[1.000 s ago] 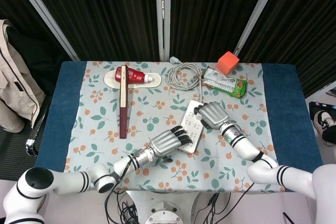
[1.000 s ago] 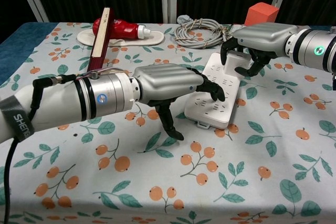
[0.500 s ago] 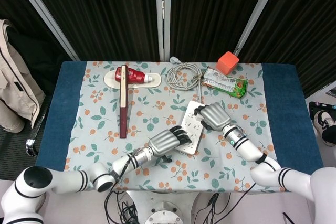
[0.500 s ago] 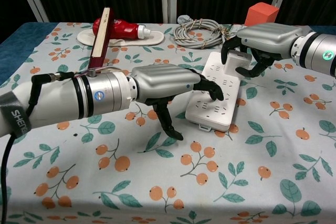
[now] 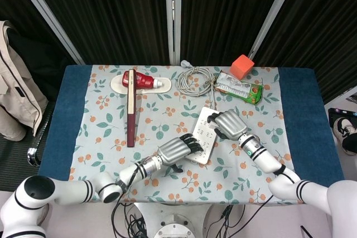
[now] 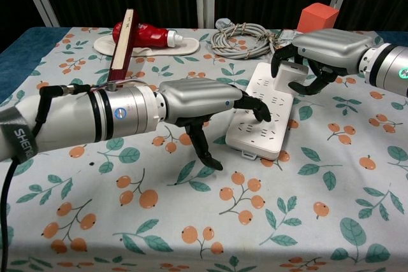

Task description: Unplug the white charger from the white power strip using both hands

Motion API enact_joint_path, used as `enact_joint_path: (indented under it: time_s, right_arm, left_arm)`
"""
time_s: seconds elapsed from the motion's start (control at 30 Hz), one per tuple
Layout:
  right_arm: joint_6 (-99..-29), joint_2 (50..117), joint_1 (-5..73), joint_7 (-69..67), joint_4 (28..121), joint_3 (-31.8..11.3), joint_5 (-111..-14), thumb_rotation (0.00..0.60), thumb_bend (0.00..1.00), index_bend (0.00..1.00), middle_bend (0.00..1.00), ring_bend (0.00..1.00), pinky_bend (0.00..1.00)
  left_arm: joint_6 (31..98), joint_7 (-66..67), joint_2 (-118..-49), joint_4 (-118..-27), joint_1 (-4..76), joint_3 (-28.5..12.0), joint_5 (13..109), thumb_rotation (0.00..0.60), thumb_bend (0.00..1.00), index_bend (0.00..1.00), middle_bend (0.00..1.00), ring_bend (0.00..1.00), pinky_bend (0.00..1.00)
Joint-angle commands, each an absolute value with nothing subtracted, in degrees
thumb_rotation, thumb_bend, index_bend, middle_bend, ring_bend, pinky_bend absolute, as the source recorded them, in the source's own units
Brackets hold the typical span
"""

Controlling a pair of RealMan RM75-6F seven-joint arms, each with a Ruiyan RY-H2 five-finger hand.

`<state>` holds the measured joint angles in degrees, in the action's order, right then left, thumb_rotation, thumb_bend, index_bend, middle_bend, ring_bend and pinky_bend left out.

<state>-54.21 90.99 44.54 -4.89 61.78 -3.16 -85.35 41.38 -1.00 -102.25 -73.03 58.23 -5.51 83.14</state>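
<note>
White charger (image 6: pixel 290 74) inside right hand (image 6: pixel 319 52)

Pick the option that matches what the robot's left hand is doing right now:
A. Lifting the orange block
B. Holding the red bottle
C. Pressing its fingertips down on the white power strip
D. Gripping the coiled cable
C: in the chest view the left hand reaches across with its dark fingertips on top of the white power strip, while the right hand grips the white charger at the strip's far end.

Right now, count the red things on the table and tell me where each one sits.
2. The red bottle lies on a white oval dish at the far left; the red-orange cube sits at the far right edge, beside the green snack packet.
</note>
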Motion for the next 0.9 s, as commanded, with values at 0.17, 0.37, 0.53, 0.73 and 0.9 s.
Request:
enact_joint_path:
  time_s: [0.17,0.37,0.53,0.73,0.9]
  right_arm:
    - [-55.86,91.51,43.91,-6.38,60.69,-3.15,-86.25,0.600,0.63,0.89,0.66,0.51,0.61]
    - [-57.02,91.74,43.48,-6.99,59.99,-3.24,-86.80,0.600,0.63,0.90,0.66,0.51,0.61]
    - [-58.36,92.07,42.99,-7.87,59.37,-3.23,-87.40,0.600,0.63,0.90,0.66,0.51,0.61]
    - [-59.71,92.61,42.31,-9.25,58.47,-3.29,-87.73,0.600,0.63,0.91,0.67,0.51,0.61]
    - [-60.50,92.55,42.12,-10.95,58.66,-3.72,-87.84,0.600,0.63,0.91,0.67,0.51,0.62]
  left_arm:
    - [40.95,-1.25,-102.16,-73.07,58.45,-5.55,82.68,0.600,0.12,0.17,0.18,0.09,0.08]
    - [40.70,-1.25,-102.24,-72.90,58.66,-5.56,82.41,0.600,0.12,0.17,0.18,0.09,0.08]
    - [40.54,-1.25,-102.34,-72.64,58.73,-5.54,82.13,0.600,0.12,0.17,0.18,0.09,0.08]
    - [40.22,-1.19,-102.44,-72.39,58.91,-5.54,81.83,0.600,0.12,0.17,0.18,0.09,0.08]
    - [40.66,-0.67,-102.33,-72.59,58.96,-5.58,82.01,0.600,0.12,0.17,0.18,0.09,0.08]
